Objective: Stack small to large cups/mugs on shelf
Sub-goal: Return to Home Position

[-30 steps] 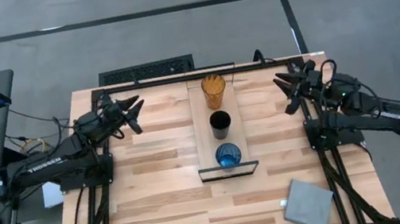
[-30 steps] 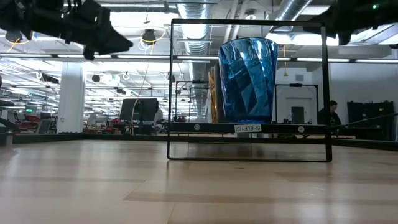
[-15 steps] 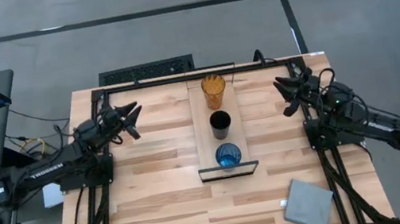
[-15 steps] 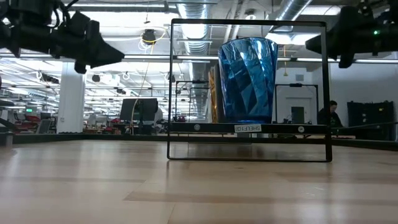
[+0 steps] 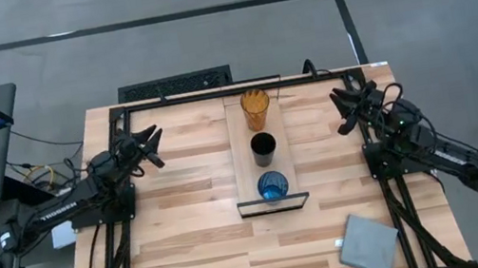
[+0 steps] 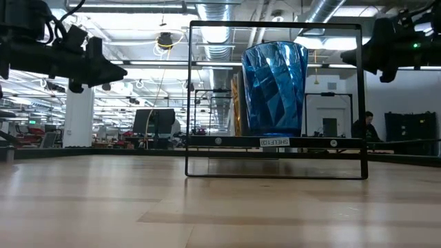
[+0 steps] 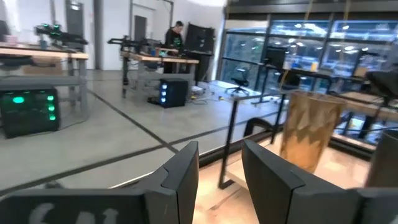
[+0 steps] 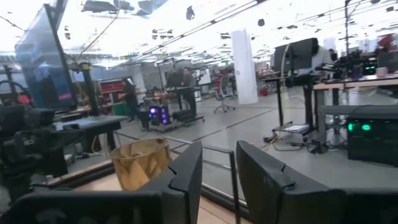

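Note:
On the light-wood shelf point(image 5: 268, 163) three cups stand in a row: the amber tumbler point(image 5: 255, 107) at the far end, the black cup point(image 5: 263, 148) in the middle, the blue cup point(image 5: 273, 187) at the near end by the black frame point(image 5: 274, 207). The blue cup shows inside the frame in the low view point(image 6: 274, 87). My left gripper point(image 5: 152, 146) hangs open and empty above the table's far left. My right gripper point(image 5: 344, 110) hangs open and empty at the far right. The tumbler shows in the left wrist view point(image 7: 308, 129) and the right wrist view point(image 8: 140, 163).
A grey square pad point(image 5: 369, 244) lies at the table's near right corner. A dark keyboard-like tray point(image 5: 176, 85) sits beyond the far edge. A monitor and a mouse stand off the table's left. Bare wood lies on both sides of the shelf.
Both arms have drawn back from the shelf toward their own sides of the table and come down somewhat, both grippers staying open and empty. The cups and shelf have not moved.

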Robot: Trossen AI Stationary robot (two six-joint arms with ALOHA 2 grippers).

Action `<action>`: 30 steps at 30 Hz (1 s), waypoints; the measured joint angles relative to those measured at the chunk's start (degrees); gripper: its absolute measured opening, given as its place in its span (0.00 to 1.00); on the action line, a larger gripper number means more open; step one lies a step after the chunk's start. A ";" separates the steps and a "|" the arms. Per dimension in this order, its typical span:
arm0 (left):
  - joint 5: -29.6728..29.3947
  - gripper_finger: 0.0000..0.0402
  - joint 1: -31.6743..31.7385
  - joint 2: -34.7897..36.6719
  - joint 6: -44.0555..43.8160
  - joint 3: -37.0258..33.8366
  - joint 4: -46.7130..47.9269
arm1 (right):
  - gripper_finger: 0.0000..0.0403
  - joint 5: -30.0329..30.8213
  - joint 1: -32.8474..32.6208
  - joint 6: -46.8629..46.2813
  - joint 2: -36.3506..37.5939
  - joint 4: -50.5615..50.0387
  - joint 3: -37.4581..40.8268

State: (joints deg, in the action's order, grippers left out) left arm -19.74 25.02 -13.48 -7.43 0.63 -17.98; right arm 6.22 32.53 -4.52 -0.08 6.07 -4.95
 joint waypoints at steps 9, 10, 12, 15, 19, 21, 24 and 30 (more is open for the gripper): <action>-4.34 0.28 0.04 3.32 0.59 -0.03 5.92 | 0.30 -2.95 4.13 -1.54 0.00 -6.71 -0.02; -4.92 0.28 0.04 3.35 -0.18 -0.03 7.72 | 0.30 -2.93 4.50 -2.18 0.00 -8.30 -0.02; -5.65 0.28 0.04 3.40 -2.24 -0.05 10.96 | 0.30 -2.95 5.12 -3.45 0.00 -10.30 -0.02; -6.56 0.28 0.04 3.35 -4.31 0.01 13.08 | 0.30 -2.95 5.82 -4.05 0.00 -12.01 -0.38; -6.54 0.28 0.07 3.40 -4.27 0.36 14.41 | 0.30 -2.73 6.64 -4.02 0.00 -21.09 -3.45; -6.35 0.28 0.06 3.42 -4.29 0.38 14.50 | 0.30 -2.65 6.70 -4.06 0.00 -25.47 -5.39; -6.41 0.28 0.04 3.42 -4.27 0.41 14.65 | 0.30 -2.55 6.40 -3.93 0.00 -26.24 -6.93; -6.00 0.28 0.04 3.42 -5.24 0.45 14.86 | 0.30 -1.62 5.04 -3.12 0.00 -24.41 -7.02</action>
State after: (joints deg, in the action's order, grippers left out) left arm -25.75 25.06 -10.07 -12.67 1.08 -3.12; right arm 4.60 37.57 -7.64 -0.08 -18.35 -11.97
